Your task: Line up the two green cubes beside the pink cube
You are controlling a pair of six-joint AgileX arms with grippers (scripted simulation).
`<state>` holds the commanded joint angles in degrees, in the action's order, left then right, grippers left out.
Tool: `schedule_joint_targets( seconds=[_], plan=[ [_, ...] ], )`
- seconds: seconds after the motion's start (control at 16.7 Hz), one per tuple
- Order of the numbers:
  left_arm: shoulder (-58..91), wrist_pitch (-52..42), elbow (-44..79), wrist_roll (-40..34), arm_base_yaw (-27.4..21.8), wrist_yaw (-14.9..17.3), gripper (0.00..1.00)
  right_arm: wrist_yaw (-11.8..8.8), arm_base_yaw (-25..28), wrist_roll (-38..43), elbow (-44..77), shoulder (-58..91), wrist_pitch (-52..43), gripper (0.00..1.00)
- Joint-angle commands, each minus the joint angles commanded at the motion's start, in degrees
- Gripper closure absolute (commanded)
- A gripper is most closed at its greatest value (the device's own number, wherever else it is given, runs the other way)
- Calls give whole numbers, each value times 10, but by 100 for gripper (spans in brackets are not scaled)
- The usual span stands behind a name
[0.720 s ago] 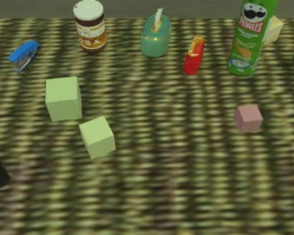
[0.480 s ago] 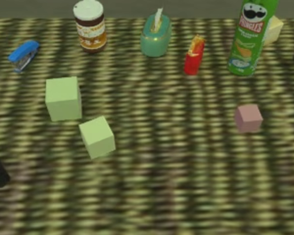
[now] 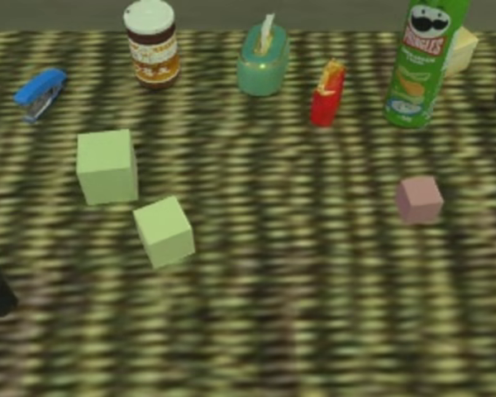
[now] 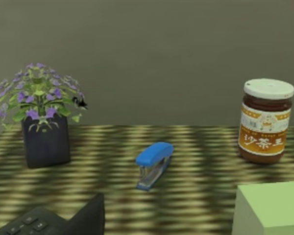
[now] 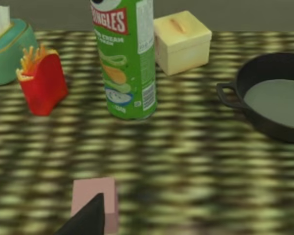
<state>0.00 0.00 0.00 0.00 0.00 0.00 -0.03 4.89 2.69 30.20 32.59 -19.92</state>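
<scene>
Left claw [image 4: 88, 215]: a dark fingertip at the near edge of the left wrist view; open or closed, cannot tell. In the top view the left arm sits at the counter's left edge.
Right claw [image 5: 88, 218]: a dark fingertip low in the right wrist view, in front of the pink cube; open or closed, cannot tell.
Counter [image 3: 298, 314]: woven olive-and-brown pattern; near half bare.
Small green cube [image 3: 163, 231]: left of centre, turned askew, just beside the large one, apart from it.
Large green cube [image 3: 107, 165]: behind and left of the small one, squarer to the counter edges.
Pink cube [image 3: 419, 198]: right side, well apart from both green cubes.
Stapler [image 3: 40, 92]: blue, far left.
Jar [image 3: 152, 43]: brown, white lid, far row.
Tissue holder [image 3: 263, 59]: teal, far centre.
Fries box [image 3: 327, 93]: red, right of the holder.
Pringles can [image 3: 423, 59]: tall, green, behind the pink cube.
Cream box [image 5: 182, 42]: behind the can.
Pan [image 5: 272, 95]: black, far right.
Plant [image 4: 39, 117]: purple flowers, dark pot, beyond the stapler.
</scene>
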Motion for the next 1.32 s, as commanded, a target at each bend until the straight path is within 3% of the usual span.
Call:
schedule_joint_targets(
  seconds=[0.72, 1.02, 1.32],
  plan=[
    [0, 0, 0, 0, 0, 0, 0, 2, 90, 46, 560, 740, -398, 0],
    [0, 0, 0, 0, 0, 0, 0, 2, 113, 58, 709, 889, -482, 0],
    [0, 0, 0, 0, 0, 0, 0, 2, 117, 60, 742, 921, -497, 0]
  ],
)
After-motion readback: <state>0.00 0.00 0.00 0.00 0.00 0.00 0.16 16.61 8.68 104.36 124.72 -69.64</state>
